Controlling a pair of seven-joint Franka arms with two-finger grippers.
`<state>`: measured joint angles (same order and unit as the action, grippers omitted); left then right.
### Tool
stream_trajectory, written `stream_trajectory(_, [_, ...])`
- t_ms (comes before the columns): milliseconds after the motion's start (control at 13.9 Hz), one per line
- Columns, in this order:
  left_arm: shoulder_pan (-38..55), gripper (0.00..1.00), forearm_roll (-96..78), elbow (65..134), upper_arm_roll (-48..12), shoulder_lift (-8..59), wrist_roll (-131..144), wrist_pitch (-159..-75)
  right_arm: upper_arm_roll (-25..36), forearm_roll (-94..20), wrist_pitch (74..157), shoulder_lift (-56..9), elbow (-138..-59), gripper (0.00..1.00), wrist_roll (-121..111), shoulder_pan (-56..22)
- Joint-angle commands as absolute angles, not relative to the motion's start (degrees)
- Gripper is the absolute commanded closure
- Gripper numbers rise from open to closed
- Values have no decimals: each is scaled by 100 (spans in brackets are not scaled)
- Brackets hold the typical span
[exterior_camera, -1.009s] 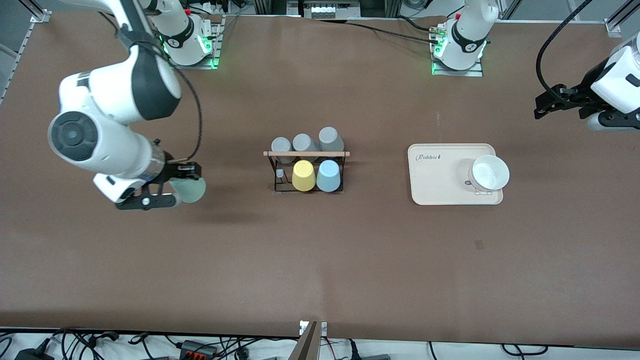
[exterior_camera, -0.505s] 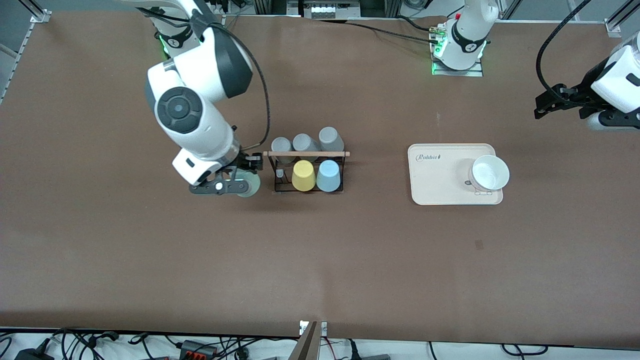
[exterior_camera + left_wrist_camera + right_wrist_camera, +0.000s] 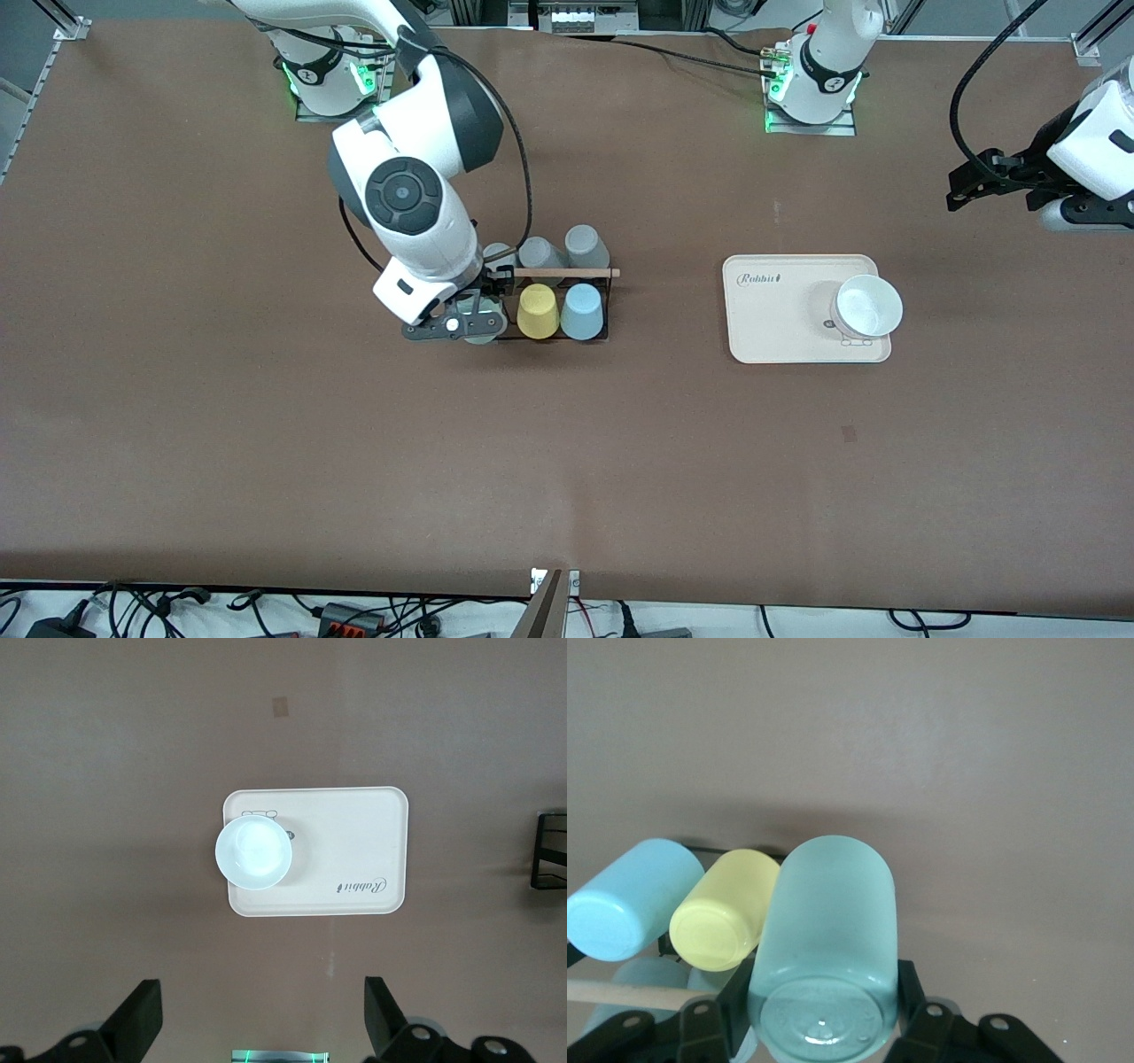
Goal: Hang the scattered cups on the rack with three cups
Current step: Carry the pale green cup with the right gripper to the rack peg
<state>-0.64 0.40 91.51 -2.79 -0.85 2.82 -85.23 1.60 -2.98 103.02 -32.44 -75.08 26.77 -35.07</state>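
While the right gripper (image 3: 483,321) clamps the mint-green cup (image 3: 826,948), the tray (image 3: 780,328) reads "Rabbit".

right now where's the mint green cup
The mint-green cup is clamped in the right gripper, over the rack at its end toward the right arm, right beside the yellow cup.

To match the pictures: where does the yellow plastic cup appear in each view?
Front view: the yellow plastic cup hangs on the black wire rack, beside the light blue cup.
Left wrist view: not in it.
Right wrist view: low, between the light blue cup and the held mint-green cup.
Shared landmark: the light blue cup.
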Motion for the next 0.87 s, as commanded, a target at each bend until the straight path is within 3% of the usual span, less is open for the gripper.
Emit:
stream_trajectory(0, [-44, 0, 167, 8982, -299, 0, 246, -8464, 211, -334, 10143, -3375, -7304, 76, 2698, -3647])
stream_trajectory(793, [-53, 0, 149, 8982, -299, 0, 246, -8455, 220, -343, 10028, -3603, -7348, 76, 2373, -3692])
